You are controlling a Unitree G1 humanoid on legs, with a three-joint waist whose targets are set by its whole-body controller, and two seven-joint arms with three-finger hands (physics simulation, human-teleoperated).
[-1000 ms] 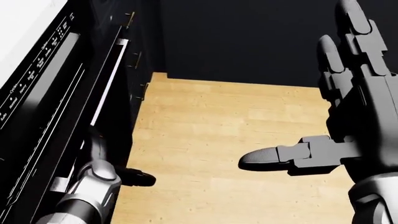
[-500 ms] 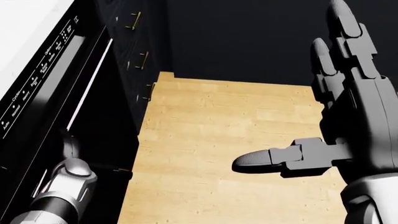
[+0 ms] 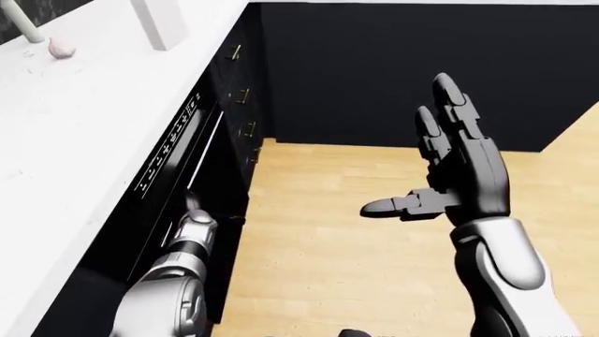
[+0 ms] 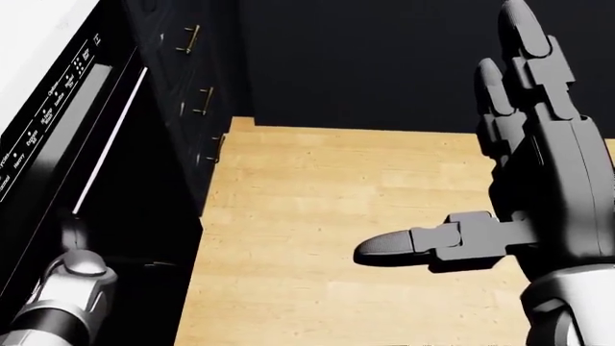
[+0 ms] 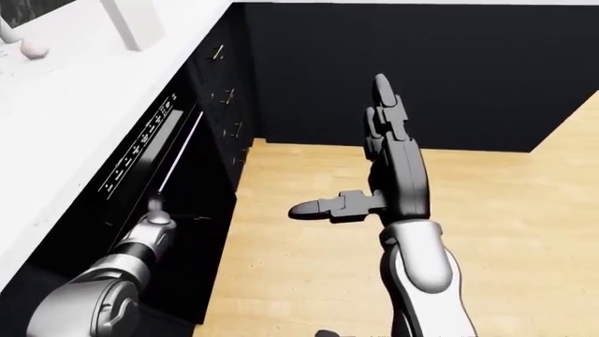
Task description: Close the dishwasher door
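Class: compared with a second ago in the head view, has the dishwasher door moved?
Yes. The dishwasher door has swung further toward the control panel, pushed by the left hand.

Along the left edge, white countertop, carrying a white block at its top edge and a small pinkish object near the top-left corner. Beneath the countertop's right edge, black dishwasher door with a control strip of white markings, door nearly flush with the dark cabinets. Left hand pressed against the door face, fingers not discernible. Right hand raised over the wooden floor, fingers straight, thumb stuck out left, touching nothing.
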